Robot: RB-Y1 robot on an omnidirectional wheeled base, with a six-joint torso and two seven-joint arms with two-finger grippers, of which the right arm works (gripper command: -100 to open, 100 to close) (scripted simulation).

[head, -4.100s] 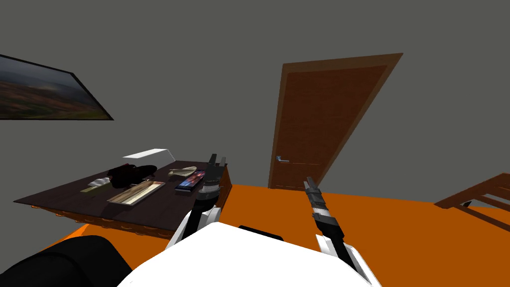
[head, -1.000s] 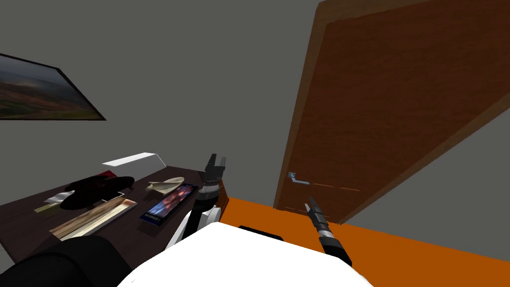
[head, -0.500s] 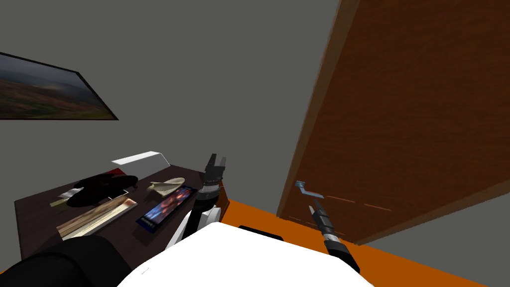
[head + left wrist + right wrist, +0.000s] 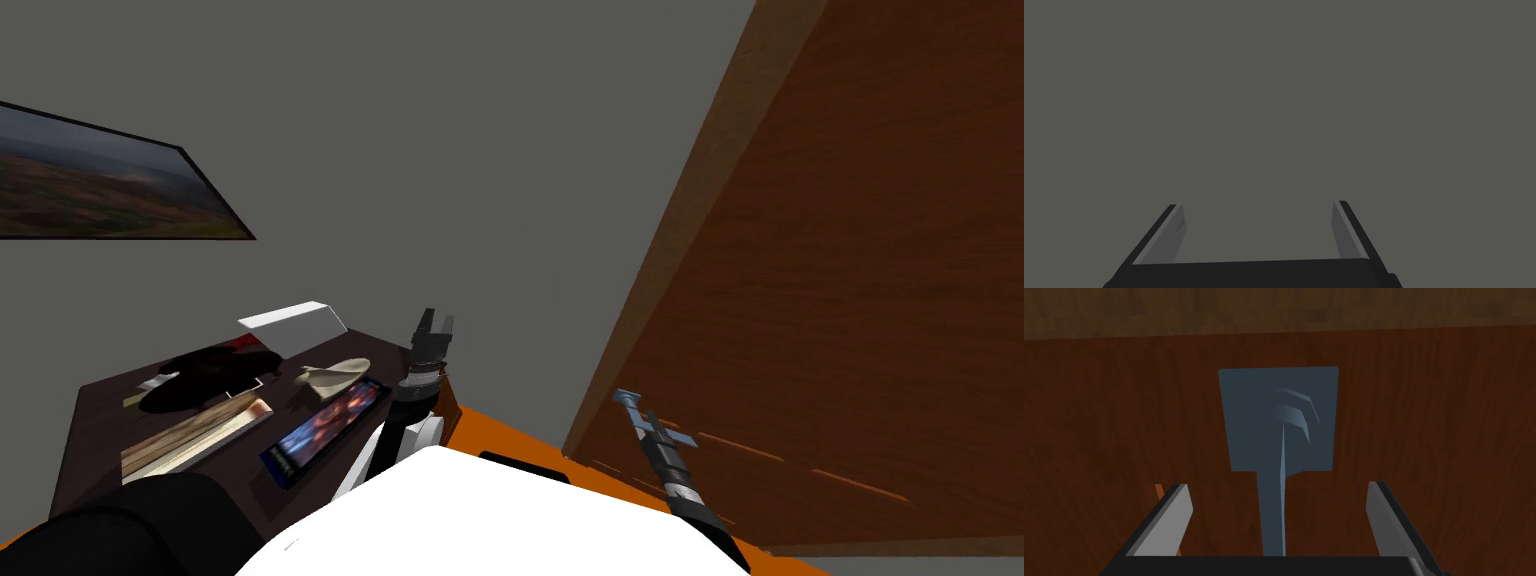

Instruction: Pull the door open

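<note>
The brown door (image 4: 860, 300) stood shut in its frame to the robot's right, its blue-grey handle (image 4: 1280, 433) low on the panel near the frame's edge. The right gripper (image 4: 1276, 487) was up at that handle with its fingers spread wide, the lever running between them and touching neither, so it had hold of nothing. The left gripper (image 4: 1256, 204) hung over the near corner of the dark desk (image 4: 95, 412), fingers equally wide apart and empty, facing the grey wall (image 4: 450, 150).
</note>
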